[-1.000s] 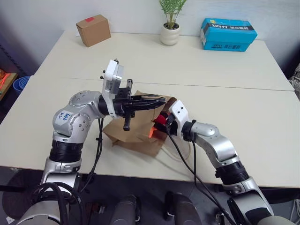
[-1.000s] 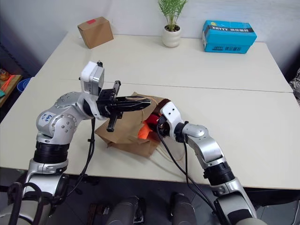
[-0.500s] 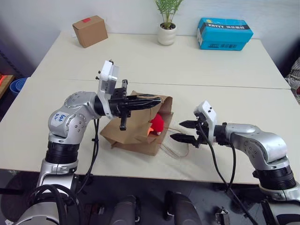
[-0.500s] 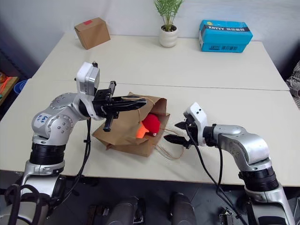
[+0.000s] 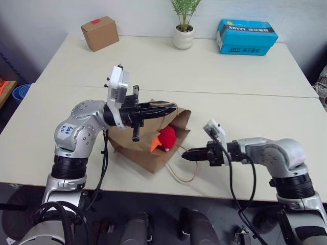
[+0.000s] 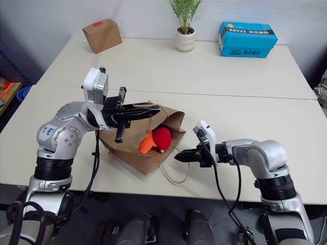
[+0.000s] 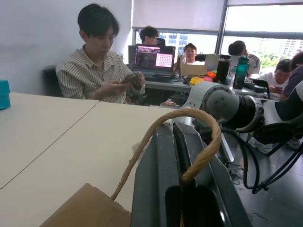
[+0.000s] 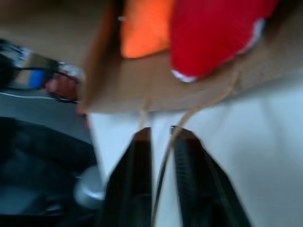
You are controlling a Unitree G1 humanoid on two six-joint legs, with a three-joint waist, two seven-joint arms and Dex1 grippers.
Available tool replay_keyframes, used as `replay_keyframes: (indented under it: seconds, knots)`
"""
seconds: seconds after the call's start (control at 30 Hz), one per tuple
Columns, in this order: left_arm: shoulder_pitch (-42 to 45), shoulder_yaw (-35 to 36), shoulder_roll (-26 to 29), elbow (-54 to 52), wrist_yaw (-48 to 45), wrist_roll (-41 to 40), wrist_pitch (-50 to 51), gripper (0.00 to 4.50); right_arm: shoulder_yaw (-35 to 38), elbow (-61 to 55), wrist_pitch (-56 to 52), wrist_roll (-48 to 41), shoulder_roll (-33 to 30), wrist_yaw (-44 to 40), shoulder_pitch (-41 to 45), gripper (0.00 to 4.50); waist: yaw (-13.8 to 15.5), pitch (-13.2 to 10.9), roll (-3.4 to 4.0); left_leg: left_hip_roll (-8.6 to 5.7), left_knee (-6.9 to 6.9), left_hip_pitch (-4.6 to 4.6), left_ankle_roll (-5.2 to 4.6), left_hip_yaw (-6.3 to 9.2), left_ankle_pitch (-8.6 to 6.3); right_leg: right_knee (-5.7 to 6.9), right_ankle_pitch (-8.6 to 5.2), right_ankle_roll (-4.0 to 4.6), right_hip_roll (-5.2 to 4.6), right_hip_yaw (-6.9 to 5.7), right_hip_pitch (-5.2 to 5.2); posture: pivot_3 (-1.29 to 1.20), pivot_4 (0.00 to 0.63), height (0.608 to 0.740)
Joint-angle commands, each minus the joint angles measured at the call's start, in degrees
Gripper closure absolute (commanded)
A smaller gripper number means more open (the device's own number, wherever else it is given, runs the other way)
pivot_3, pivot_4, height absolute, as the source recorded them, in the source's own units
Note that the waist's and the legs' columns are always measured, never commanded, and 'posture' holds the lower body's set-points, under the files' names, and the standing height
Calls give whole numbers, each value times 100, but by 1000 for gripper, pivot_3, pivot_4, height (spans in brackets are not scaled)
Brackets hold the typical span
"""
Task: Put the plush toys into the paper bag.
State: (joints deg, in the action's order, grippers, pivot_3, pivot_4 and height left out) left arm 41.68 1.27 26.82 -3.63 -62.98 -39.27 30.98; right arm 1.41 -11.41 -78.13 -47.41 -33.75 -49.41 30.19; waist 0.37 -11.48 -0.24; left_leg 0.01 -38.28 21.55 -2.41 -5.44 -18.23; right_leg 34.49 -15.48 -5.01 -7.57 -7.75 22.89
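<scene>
Brown cardboard box (image 5: 100,32), potted plant (image 5: 184,25) and blue carton (image 5: 247,37) line the desk's (image 5: 245,76) far edge. The left gripper (image 5: 162,107) stays clamped on the paper bag's (image 5: 148,148) handle (both plush toys (image 5: 164,138) inside). The right gripper (image 5: 187,154), now closing, has withdrawn rightward.

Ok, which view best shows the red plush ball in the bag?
The right eye view: the red plush ball sits whole in the paper bag mouth beside the orange toy. The right wrist view crops it; the left eye view matches.
</scene>
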Motion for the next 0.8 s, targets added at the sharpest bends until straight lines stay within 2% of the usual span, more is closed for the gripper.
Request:
replay_keyframes:
  seconds: [0.03, 0.13, 0.3, 0.47, 0.57, 0.63, 0.73, 0.8]
  knots:
    - [156, 156, -165, 124, 129, 84, -387, 4500, 1362, -279, -948, -925, 258, 425, -25, 4487, 15, 0, 0, 0, 0, 0, 0, 1, 0, 0, 0, 0, 0, 0, 0, 0, 150, 740]
    - [344, 171, -299, 528, 145, 289, -790, 4500, 2461, -139, -1424, -1801, 200, 953, 264, 4487, 52, 0, 0, 0, -1, 0, 0, 0, 0, 1, 0, 0, -1, 1, 0, 0, 150, 740]
    - [933, 258, -419, 1521, 102, 644, -1569, 4500, 3395, 356, -1405, -3100, 100, 2289, 866, 4487, 83, 0, 0, 0, 0, 0, -2, -2, 0, 0, 1, 1, 0, 1, 2, 0, 150, 740]
    - [1331, 202, -392, 2334, -174, 902, -2024, 4500, 3286, 467, -552, -4104, 315, 3667, 1009, 4487, 62, 0, 0, -1, 10, 1, -2, -15, 0, -1, 0, 0, 6, 1, 11, 0, 150, 740]
    - [1423, 154, -367, 2630, -376, 1036, -2172, 4500, 2978, 261, -4, -3866, 562, 4093, 906, 4487, 42, 0, 0, -3, 11, 5, -6, -26, 2, 5, 0, 0, 17, 2, 21, 0, 150, 740]
    - [1450, 138, -328, 2714, -526, 1066, -2125, 4500, 2904, 288, 380, -4010, 762, 4349, 863, 4487, 35, 0, 0, -6, 9, 12, -9, -29, 4, 11, 0, 0, 16, 4, 32, 0, 150, 740]
    - [1476, 132, -204, 2697, -612, 1106, -1949, 3913, 2761, 52, 684, -4155, 692, 4000, 859, 3916, 32, 0, 0, -12, -7, 69, -18, -36, 10, 37, 3, -4, 13, 6, 94, 0, 150, 740]
    - [1483, 150, -71, 2641, -648, 1135, -1861, 3306, 2607, -239, 685, -4202, 450, 3644, 767, 3261, 46, 0, 0, -13, -13, 81, -19, -33, 10, 38, 3, -5, 12, 3, 102, 0, 150, 740]
